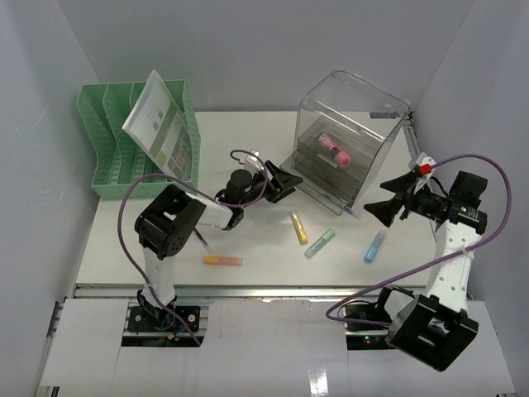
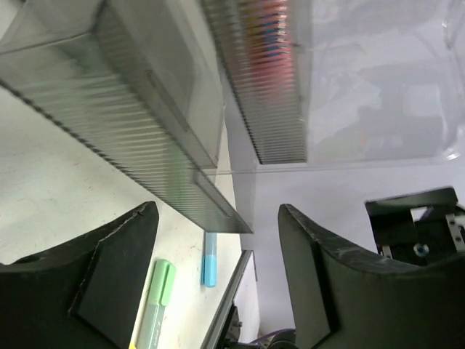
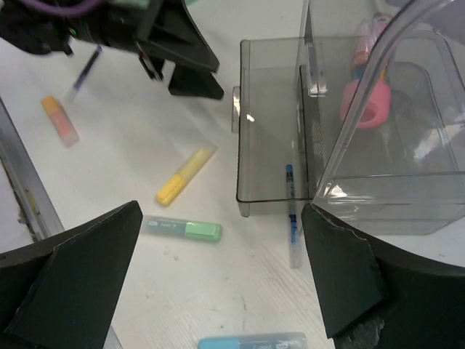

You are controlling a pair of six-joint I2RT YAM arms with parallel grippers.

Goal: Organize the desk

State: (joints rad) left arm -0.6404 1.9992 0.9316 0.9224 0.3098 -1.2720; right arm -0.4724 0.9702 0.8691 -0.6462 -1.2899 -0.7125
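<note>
Two matching builds. The left arm (image 1: pixel 169 225) has chunky black joint housings on white links, and the left cable (image 1: pixel 121 217) is purple. The left gripper (image 1: pixel 289 185) is matte black, with wedge-shaped fingers (image 2: pixel 109 283) scuffed along the edges. The right arm (image 1: pixel 450 265) has the same colours. Its right cable (image 1: pixel 483 156) is purple too, and there's a red tab (image 1: pixel 425 169) by the black right gripper (image 1: pixel 384 201).

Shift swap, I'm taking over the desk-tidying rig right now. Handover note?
Grippers: left gripper open, empty, facing the pulled-out smoky drawer of the clear plastic drawer box. right gripper open, empty, right of the box.
Done: pink marker inside the box.
To do: orange marker, yellow marker, green marker, light blue marker, thin blue pen by the drawer, purple pen by the left arm, all loose on the flat white desk.
</note>
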